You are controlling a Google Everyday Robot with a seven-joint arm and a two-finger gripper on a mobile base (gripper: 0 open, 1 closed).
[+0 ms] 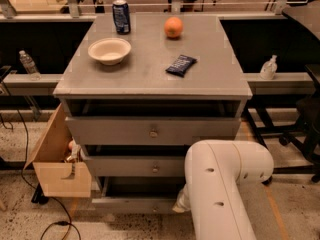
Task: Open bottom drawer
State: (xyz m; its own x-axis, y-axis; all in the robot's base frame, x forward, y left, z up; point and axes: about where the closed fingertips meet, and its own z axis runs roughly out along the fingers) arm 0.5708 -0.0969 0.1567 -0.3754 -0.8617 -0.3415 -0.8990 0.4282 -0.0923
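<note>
The grey cabinet (150, 79) has three drawers. The bottom drawer (132, 204) shows as a slim grey front panel low in the camera view, with a dark gap above it. Its right part is covered by my white arm (220, 189), and I cannot make out its knob. My gripper (180, 202) is at the drawer front's right side, mostly hidden behind the arm; only a pale piece of it shows at the arm's lower left edge.
On the cabinet top are a white bowl (109, 50), a soda can (121, 16), an orange (173, 27) and a dark packet (181, 65). A tan cardboard box (57, 159) stands at the cabinet's left. Cables (60, 219) lie on the floor. Chair legs (300, 134) stand at the right.
</note>
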